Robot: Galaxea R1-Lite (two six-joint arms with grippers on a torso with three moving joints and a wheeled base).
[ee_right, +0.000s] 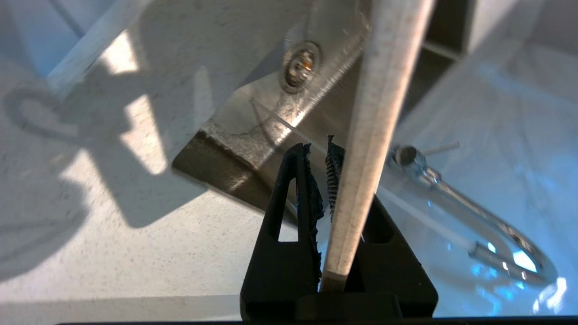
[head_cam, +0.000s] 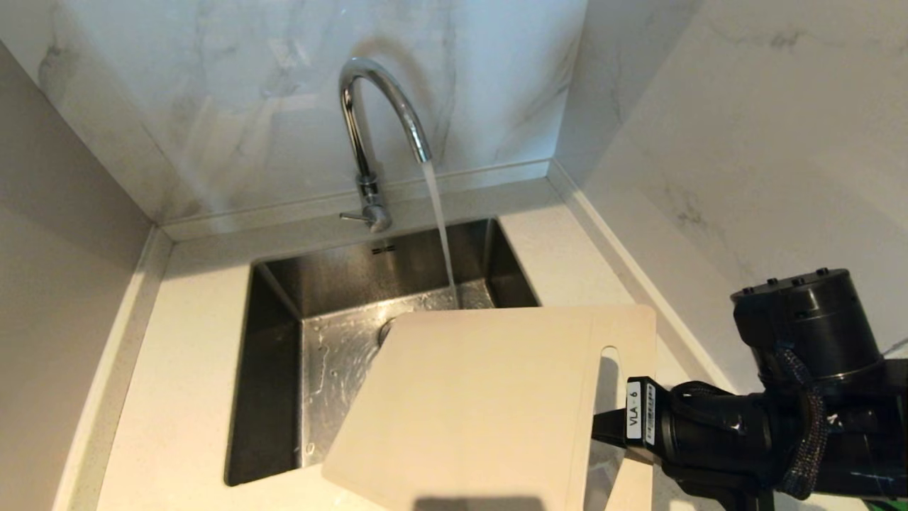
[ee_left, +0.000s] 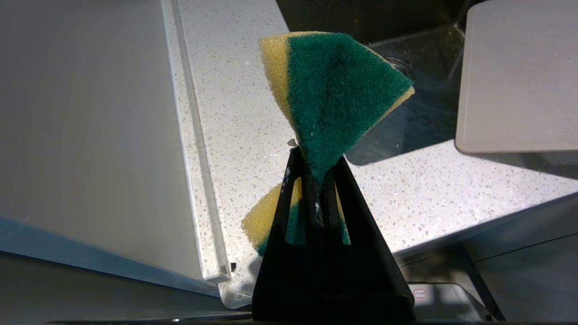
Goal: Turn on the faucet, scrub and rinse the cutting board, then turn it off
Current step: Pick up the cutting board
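Note:
The chrome faucet is running, and its stream falls into the sink just past the far edge of the cutting board. The cream-white board hangs tilted over the sink's front right part. My right gripper is shut on its short end at the handle slot. In the right wrist view the cutting board runs edge-on between the jaws of the right gripper, with the faucet beyond. My left gripper is shut on a green and yellow sponge, over the counter left of the sink.
A speckled white counter surrounds the steel sink. Marble walls rise close behind the faucet and along the right side. The drain lies on the wet sink floor. A raised strip borders the counter's left edge.

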